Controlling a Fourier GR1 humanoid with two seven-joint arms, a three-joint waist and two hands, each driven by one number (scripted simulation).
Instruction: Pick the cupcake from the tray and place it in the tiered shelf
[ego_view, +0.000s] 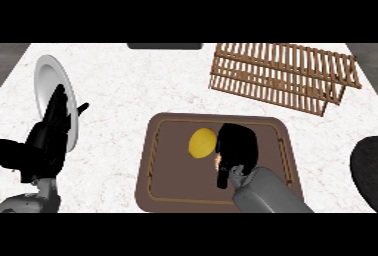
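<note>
A brown tray lies on the counter in front of me. My right hand is down over its middle, fingers curled round the cupcake. Only a small tan sliver of the cupcake shows at the hand's left side, between fingers and thumb. A yellow round fruit lies on the tray, touching the hand's left edge. The wooden slatted tiered shelf stands at the back right, well apart from the hand. My left hand rests open at the left, fingers up.
A white plate sits at the far left, partly behind my left hand. A dark round object shows at the right edge, and a dark flat object at the counter's back edge.
</note>
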